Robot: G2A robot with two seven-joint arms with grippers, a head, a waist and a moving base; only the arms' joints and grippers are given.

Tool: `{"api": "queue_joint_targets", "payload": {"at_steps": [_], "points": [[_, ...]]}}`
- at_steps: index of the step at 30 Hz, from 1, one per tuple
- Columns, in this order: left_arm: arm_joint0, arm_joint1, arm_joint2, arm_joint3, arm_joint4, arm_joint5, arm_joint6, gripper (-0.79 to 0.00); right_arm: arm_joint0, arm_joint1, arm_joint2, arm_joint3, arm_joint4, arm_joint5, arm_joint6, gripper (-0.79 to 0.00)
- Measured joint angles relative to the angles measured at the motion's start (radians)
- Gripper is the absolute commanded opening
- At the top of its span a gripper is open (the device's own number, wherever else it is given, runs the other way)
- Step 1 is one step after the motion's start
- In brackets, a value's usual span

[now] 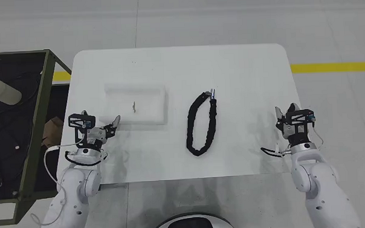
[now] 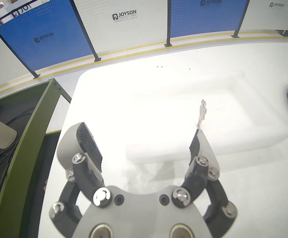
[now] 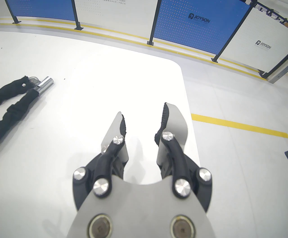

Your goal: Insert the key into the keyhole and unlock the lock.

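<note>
Light, stiff and thin, the key [image 2: 202,112] upright in the foam block [image 2: 236,135] probably wants pinching by its exposed top; left jaws and right jaws gape empty.

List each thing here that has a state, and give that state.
key, upright in the foam block, not inserted
chain lock, looped on the table, ends joined, no key in it
left pincer, open, empty
right pincer, open, empty
</note>
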Motion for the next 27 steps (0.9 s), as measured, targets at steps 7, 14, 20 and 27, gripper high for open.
{"api": "queue_joint_targets", "payload": {"at_steps": [7,14,20,27], "points": [[0.0,0.0,0.0,0.0,0.0,0.0,0.0,0.0,0.0,0.0,0.0,0.0,0.0,0.0,0.0,0.0],[-0.078,0.002,-0.044,-0.036,-0.113,-0.049,-0.138,0.0,0.0,0.0,0.0,0.0,0.0,0.0,0.0,0.0],[-0.299,0.015,-0.108,-0.031,-0.387,-0.114,-0.58,0.0,0.0,0.0,0.0,0.0,0.0,0.0,0.0,0.0],[-0.65,0.035,-0.055,0.156,-0.64,-0.096,-1.201,0.0,0.0,0.0,0.0,0.0,0.0,0.0,0.0,0.0]]}}
